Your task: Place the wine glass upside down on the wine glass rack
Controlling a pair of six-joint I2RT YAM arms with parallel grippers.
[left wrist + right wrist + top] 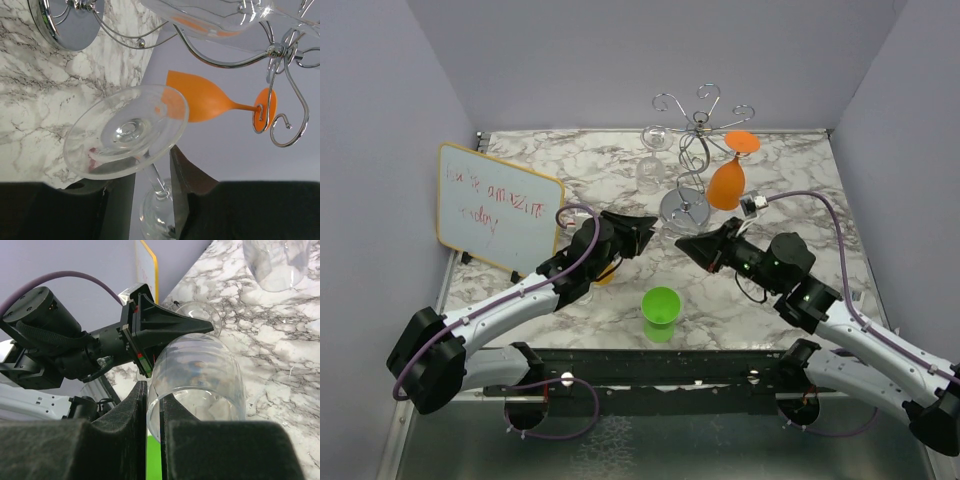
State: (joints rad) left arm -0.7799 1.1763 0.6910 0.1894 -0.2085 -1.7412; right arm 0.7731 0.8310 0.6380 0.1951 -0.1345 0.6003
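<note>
In the top view the rack [697, 150] stands at upper centre of the white, grey-veined worktop [800, 190]. An orange glass [725, 185] hangs bowl-down on its right side and a hung clear glass [651, 160] on its left. The two arms meet nose to nose just below the rack's base, and what lies between them is too clear to make out here. A green cup [660, 310] stands at lower centre and a whiteboard [498, 208] leans at the left. Pale lilac walls close in three sides.

In the left wrist view the glass [127, 131] lies sideways, its foot filling mid-frame. The stem runs down between the left jaws. They stand either side of it with a gap showing, so we judge them not yet clamped.

In the right wrist view the right jaws pinch the wall of the glass's bowl at lower centre.

We judge this a handover near the rack. Two glasses already hang there. This one has yet to be taken by the stem, turned bowl-down and slid onto a free curled arm.
</note>
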